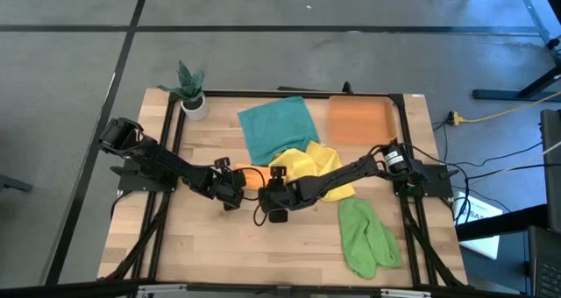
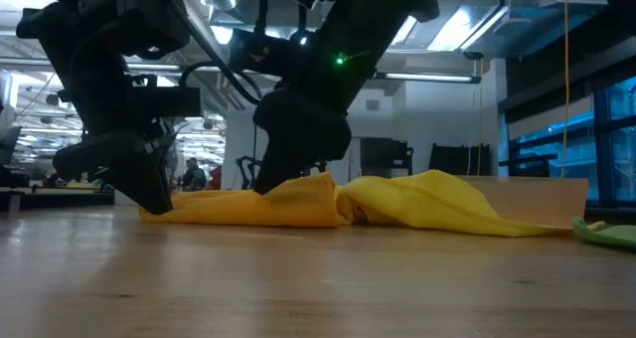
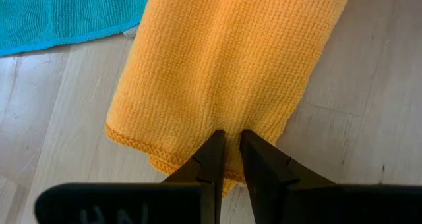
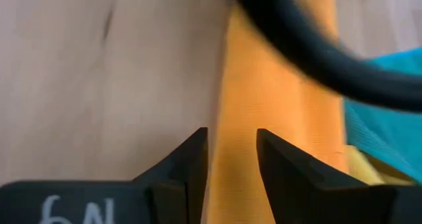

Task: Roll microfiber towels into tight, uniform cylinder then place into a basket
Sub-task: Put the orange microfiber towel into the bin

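High view: orange towel (image 1: 250, 177) folded into a strip at table centre, long axis running left to right between left gripper (image 1: 230, 193) and right gripper (image 1: 273, 203), one at each end; yellow towel (image 1: 308, 162) bunched just beyond, teal towel (image 1: 276, 127) flat farther back, green towel (image 1: 366, 237) near the right front, basket (image 1: 359, 120) at the far edge, well apart.

Low view: left gripper down at the table, right gripper above the cloth, orange strip low between them.

Left wrist view: narrow jaws pinching the strip's hemmed end.

Right wrist view: jaws straddling the strip's edge, cloth below them, gap moderate; not gripped yet, contact not certain.

Next move: rolling along the long axis, both arms equally near.
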You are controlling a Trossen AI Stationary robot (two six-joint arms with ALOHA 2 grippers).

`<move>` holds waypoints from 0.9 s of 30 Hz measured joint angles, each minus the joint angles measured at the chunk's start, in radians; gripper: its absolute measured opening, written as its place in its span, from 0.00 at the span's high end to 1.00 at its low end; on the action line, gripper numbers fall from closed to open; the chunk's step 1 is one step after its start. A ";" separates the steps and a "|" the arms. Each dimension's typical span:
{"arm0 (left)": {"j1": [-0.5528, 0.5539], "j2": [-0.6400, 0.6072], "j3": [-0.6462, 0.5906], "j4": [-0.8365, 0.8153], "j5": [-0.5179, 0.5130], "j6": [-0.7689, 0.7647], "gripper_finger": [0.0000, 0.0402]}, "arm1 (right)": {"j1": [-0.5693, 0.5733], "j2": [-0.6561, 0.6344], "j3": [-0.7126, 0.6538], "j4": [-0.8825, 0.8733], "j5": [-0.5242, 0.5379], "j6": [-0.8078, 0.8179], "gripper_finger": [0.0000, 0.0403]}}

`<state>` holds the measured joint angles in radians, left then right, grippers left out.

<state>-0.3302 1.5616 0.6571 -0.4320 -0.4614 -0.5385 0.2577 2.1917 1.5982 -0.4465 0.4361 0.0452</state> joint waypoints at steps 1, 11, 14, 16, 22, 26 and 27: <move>0.000 0.000 0.000 0.000 0.000 0.000 0.88 | 0.000 0.000 0.000 0.000 -0.005 0.000 0.68; 0.000 0.000 0.000 0.003 -0.001 0.000 0.88 | -0.002 0.000 0.000 0.009 0.037 -0.036 0.49; 0.000 0.000 0.000 0.003 -0.001 0.000 0.88 | -0.005 0.000 0.000 0.009 0.078 -0.014 0.44; 0.000 0.000 0.000 0.003 -0.001 0.000 0.88 | -0.014 0.000 0.000 0.008 0.050 0.009 0.42; 0.000 0.000 0.000 0.004 -0.001 0.000 0.88 | -0.065 0.000 0.000 -0.004 -0.017 0.031 0.41; 0.000 0.000 0.000 0.004 -0.001 -0.002 0.88 | -0.099 0.003 0.000 -0.005 -0.047 0.055 0.42; 0.001 0.000 0.000 0.004 -0.001 -0.002 0.88 | -0.106 0.005 0.000 -0.006 -0.070 0.057 0.42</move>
<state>-0.3294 1.5616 0.6571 -0.4282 -0.4625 -0.5407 0.1520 2.1963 1.5979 -0.4525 0.3659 0.1020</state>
